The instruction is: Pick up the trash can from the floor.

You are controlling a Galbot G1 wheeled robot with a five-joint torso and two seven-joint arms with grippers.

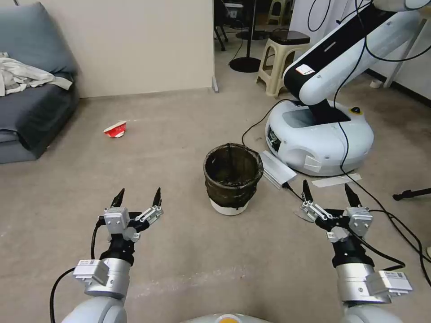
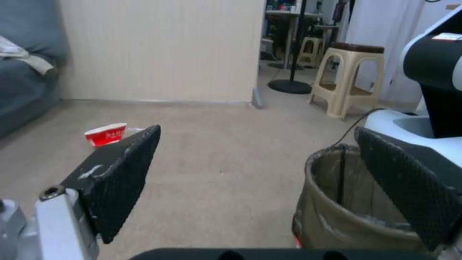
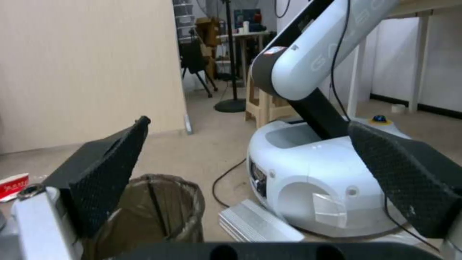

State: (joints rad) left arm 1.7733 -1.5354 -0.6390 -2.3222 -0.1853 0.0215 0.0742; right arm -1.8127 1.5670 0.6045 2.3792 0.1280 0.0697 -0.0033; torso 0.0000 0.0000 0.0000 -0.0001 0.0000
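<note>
The trash can (image 1: 232, 177) is a small round white bin lined with a dark bag folded over its rim; it stands upright on the floor (image 1: 170, 143) ahead of me, between my arms. My left gripper (image 1: 137, 198) hovers open above the floor, short of the can and to its left. My right gripper (image 1: 327, 191) is open too, short of the can and to its right. The left wrist view has the trash can (image 2: 337, 202) partly behind one fingertip (image 2: 409, 187). In the right wrist view the trash can (image 3: 158, 209) sits low beside one fingertip (image 3: 108, 173).
A large white domed robot base (image 1: 319, 134) with a raised arm stands just right of the can; a flat grey box (image 1: 274, 168) and black cables (image 1: 386, 211) lie by it. A red cup (image 1: 115, 129) lies far left. A sofa (image 1: 31, 103) and stool (image 1: 283, 58) stand beyond.
</note>
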